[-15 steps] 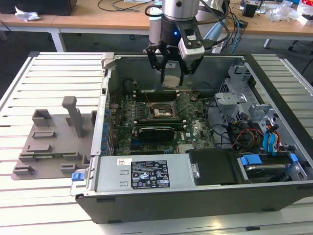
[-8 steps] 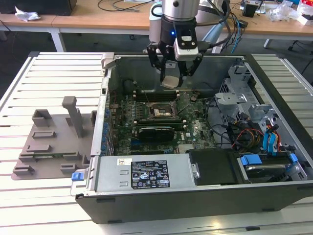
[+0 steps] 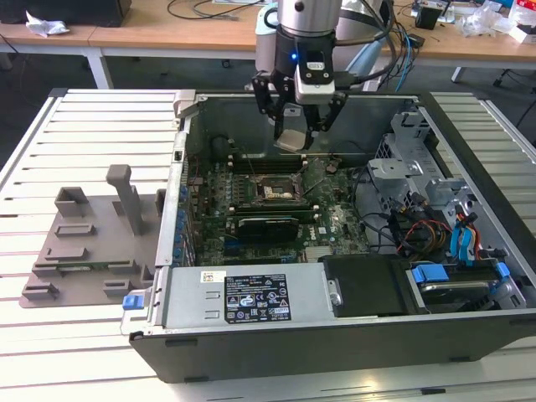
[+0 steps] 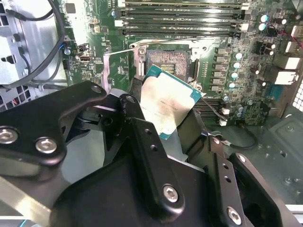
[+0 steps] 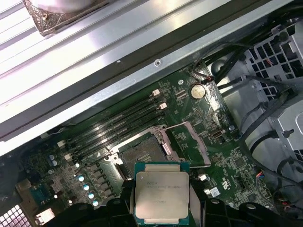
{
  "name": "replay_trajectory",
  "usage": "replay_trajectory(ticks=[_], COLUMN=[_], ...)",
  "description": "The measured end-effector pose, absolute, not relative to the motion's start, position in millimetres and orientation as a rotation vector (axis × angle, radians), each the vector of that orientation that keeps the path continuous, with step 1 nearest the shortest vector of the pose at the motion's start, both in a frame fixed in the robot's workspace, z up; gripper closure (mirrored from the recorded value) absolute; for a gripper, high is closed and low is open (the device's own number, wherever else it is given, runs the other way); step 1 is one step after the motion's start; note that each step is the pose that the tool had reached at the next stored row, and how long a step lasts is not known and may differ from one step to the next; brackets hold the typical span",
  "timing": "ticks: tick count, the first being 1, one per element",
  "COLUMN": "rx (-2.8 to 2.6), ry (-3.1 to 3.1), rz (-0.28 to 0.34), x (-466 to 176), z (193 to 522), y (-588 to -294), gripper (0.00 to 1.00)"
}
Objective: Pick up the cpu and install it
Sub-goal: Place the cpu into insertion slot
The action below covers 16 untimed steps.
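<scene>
While the black end effector (image 3: 295, 138) clamps the flat square silver-topped cpu (image 5: 162, 196), raised clear of the open motherboard socket (image 5: 142, 153), best level it, square edges to socket, avoid sideways slide.

In the exterior view the arm (image 3: 308, 17) is cut off by the frame's top edge, and the gripper (image 3: 295, 132) covers both sides of the cpu (image 3: 292, 140). In the second wrist view I lose the cpu's near corner behind the black fingers (image 4: 147, 146). The cpu itself hides part of the socket (image 4: 171, 57). The print on its lid is too small for me to read.
</scene>
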<state>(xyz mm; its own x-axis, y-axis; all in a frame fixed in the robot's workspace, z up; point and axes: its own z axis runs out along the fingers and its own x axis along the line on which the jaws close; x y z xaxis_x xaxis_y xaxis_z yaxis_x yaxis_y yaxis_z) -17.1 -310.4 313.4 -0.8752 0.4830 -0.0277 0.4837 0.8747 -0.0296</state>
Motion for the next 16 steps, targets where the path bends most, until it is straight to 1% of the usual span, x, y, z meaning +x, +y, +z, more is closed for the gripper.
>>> replay_trajectory(ticks=[16], rx=[1.007], ry=[2.958], rz=[-0.058], x=[-17.1], z=[312.9], y=[-310.4], gripper=[0.45])
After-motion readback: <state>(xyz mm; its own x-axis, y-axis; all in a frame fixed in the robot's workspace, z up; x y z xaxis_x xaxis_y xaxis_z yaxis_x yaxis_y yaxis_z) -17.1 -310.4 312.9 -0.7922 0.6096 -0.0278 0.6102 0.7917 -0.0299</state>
